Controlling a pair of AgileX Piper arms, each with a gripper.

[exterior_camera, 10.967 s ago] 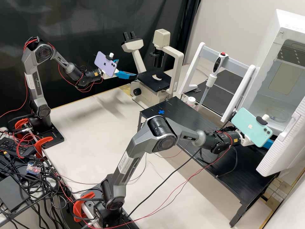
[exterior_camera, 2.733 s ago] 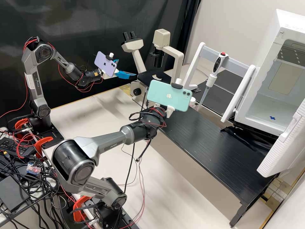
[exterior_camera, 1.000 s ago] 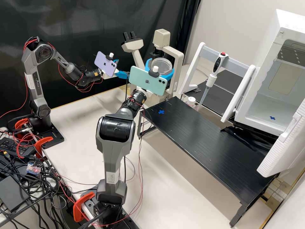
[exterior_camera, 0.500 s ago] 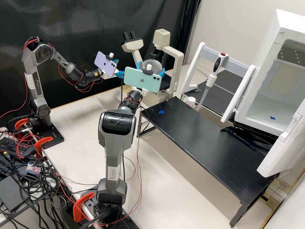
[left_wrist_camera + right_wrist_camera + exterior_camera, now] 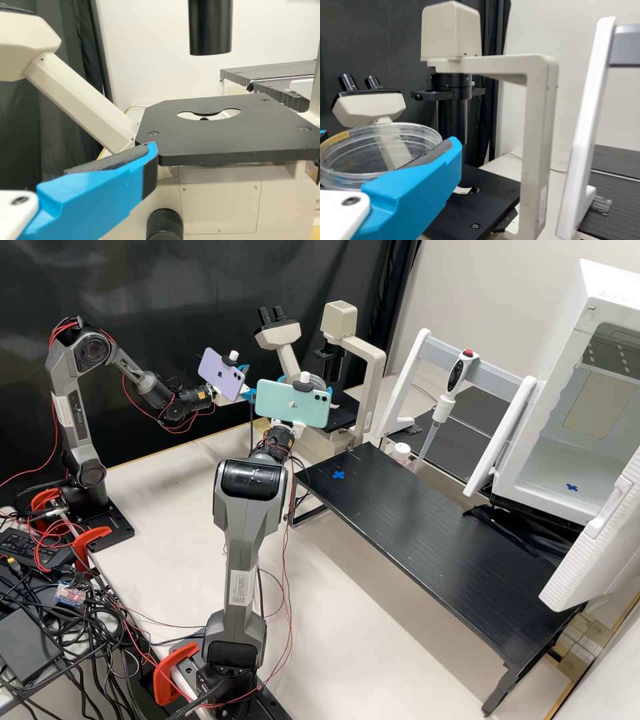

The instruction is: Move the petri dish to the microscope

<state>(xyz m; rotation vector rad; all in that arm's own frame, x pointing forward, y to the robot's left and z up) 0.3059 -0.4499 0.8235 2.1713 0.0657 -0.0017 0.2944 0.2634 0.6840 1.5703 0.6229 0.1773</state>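
Petri dish, one, clear and round, with a yellow patch at its rim: held by the right gripper, above the bench and just off the microscope, towards its eyepieces. Not set on the stage. In the high view the dish lies mostly behind a mint phone, so its exact height over the stage is hard to judge.

Right gripper: fingers parted by the width of the dish and closed against its sides; one blue finger shows alongside the dish in the right wrist view.

Left gripper: fingers standing apart, nothing between them; located near the microscope, below a purple phone. Its wrist view gives one blue finger before the stage, which is black, flat and has a curved opening.

Also listed: black raised shelf, marked with a blue cross; pipette, tip down, at a white-legged stand; small white-capped bottle near the shelf edge; white cabinet, door open, a second blue cross on its floor.
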